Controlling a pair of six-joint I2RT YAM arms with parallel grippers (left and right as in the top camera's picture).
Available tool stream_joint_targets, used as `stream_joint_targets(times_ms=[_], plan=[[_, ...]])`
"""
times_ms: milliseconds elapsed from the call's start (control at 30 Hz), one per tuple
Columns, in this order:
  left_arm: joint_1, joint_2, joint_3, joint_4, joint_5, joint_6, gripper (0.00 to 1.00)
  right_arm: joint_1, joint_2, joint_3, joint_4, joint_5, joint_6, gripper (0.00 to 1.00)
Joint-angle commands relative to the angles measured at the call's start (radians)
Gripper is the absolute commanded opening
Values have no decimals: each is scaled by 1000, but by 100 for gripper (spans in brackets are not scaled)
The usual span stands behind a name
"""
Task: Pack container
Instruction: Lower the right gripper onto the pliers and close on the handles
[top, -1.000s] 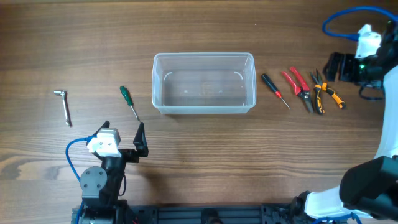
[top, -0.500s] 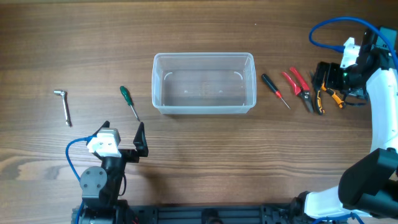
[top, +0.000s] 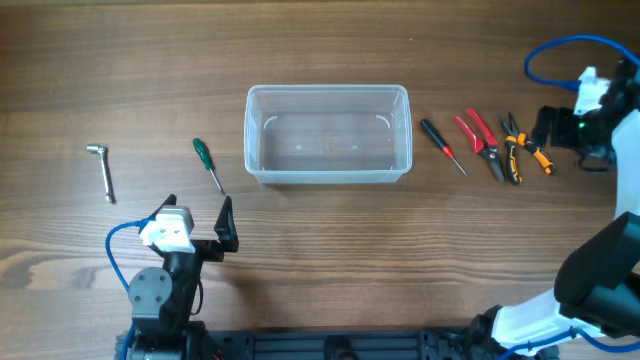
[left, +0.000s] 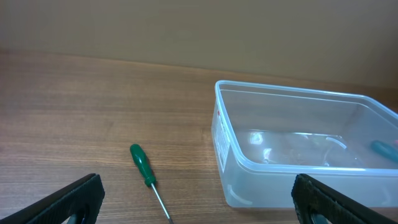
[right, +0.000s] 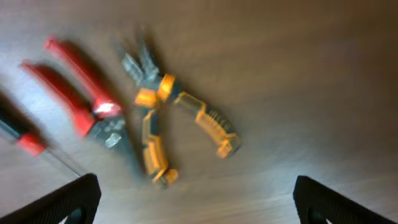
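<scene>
The clear plastic container (top: 328, 134) stands empty at the table's middle; it also shows in the left wrist view (left: 298, 149). A green-handled screwdriver (top: 208, 164) lies left of it, also in the left wrist view (left: 149, 180). Right of the container lie a red-and-black screwdriver (top: 441, 144), red-handled pliers (top: 481, 130) and orange-and-black pliers (top: 525, 147), which the blurred right wrist view shows too (right: 174, 124). My left gripper (top: 200, 225) is open and empty near the front edge. My right gripper (top: 552, 128) is open, just right of the orange pliers.
A silver L-shaped socket wrench (top: 102, 168) lies at the far left. A blue cable (top: 555, 50) loops above the right arm. Bare wooden tabletop lies in front of the container.
The right arm swung left over the pliers, then back right; it now sits just right of the orange pliers. The left arm and the tools have not moved.
</scene>
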Motion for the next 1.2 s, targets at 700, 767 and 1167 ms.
stream_joint_targets(times_ms=[700, 767, 1167], plan=[[-6, -3, -6, 4, 19, -5, 100, -24, 217, 0, 104, 30, -537, 100], [-6, -3, -6, 4, 19, -5, 100, -24, 229, 0, 111, 37, -540, 100], [-6, -3, -6, 4, 19, -5, 100, -24, 255, 0, 109, 54, -563, 100]])
